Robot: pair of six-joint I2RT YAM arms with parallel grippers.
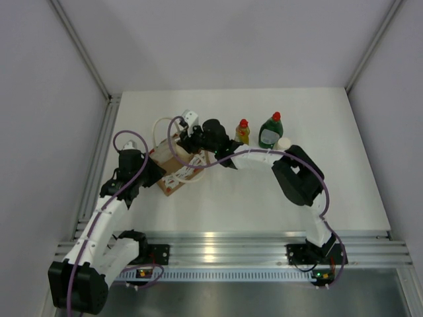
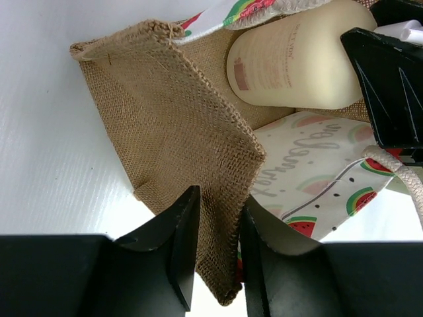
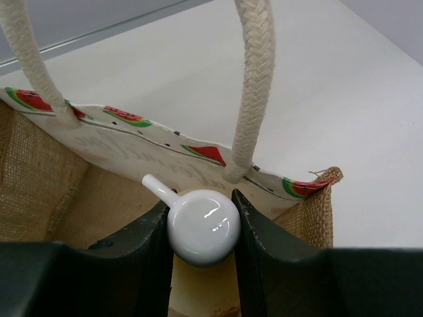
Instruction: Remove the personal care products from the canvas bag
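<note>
The canvas bag (image 1: 177, 173) is pinned on the table (image 1: 264, 198), its burlap wall pinched by the left gripper (image 2: 218, 218). To its right, the dark green bottle (image 1: 271, 130), yellow bottle (image 1: 243, 132) and cream cylinder (image 1: 283, 143) are stood outside. The cream pump bottle (image 2: 297, 63) is seen inside the bag, its pump head clamped by the right gripper (image 3: 200, 210). The last extraction is judged to be in hand. A steady pull through the mouth, clear of the rope handles (image 3: 254, 86), is called for.
</note>
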